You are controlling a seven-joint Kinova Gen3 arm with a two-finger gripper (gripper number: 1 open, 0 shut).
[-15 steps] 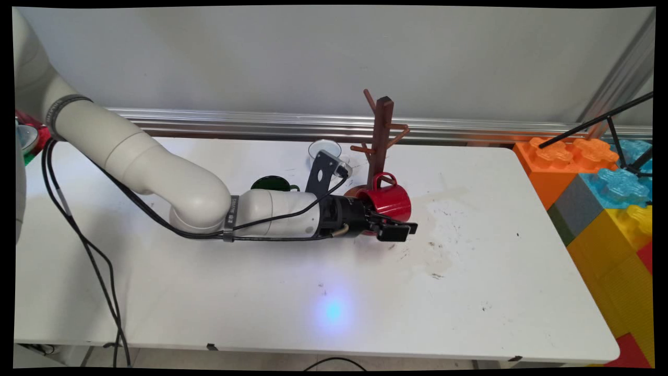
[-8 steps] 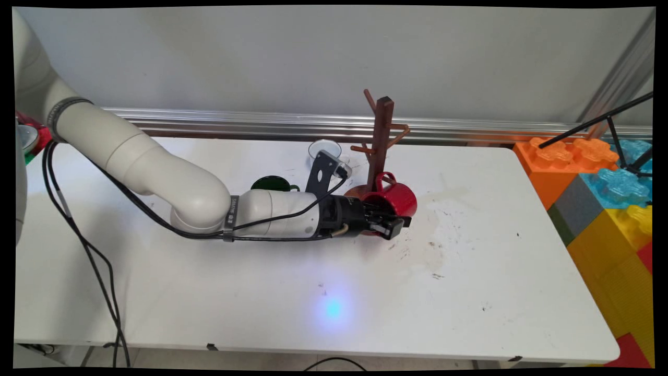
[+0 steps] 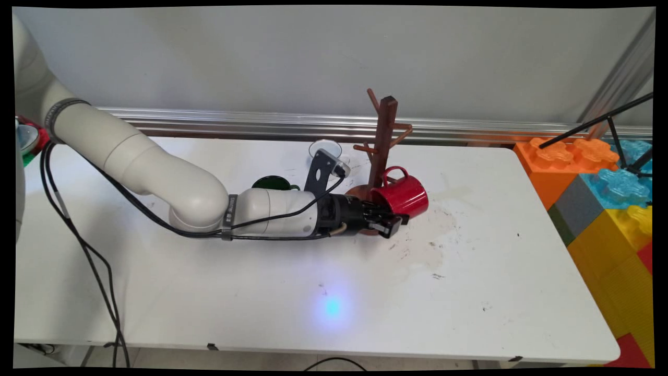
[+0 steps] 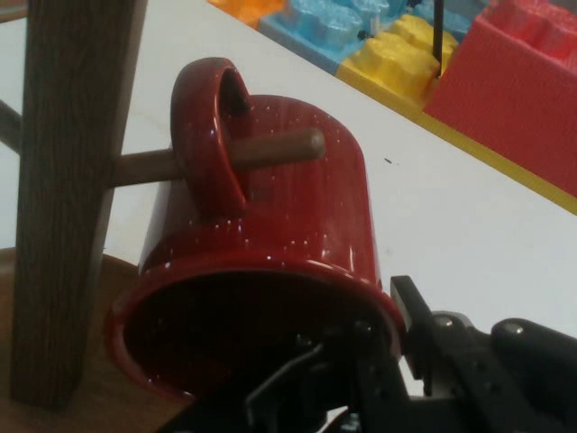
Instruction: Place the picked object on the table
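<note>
1. The end effector is lying low over the bench, and it is clamped on the rim of the red mug. In the hand view, one finger is going inside the mouth and the other is pressing on the outside wall.
2. The mug is hanging tilted beside the wooden rack, with its mouth turned toward the end effector and its bottom toward the far right. Its handle is sitting over a peg of the rack, and the peg tip is showing through the loop.
3. In my judgement, the grip is taking only a thin edge of the rim, so any motion should be slow and without twisting; otherwise the smooth enamel may be slipping between the fingers.
4. The loop is narrow around the peg, so I think the mug should be guided along the line of the peg, not across it. A sideways push could be tipping the rack, because its round base is small.
5. Behind the arm, a green cup and a clear glass are standing near the rack, apart from the mug.
6. Coloured toy blocks are standing past the right end of the bench.
</note>
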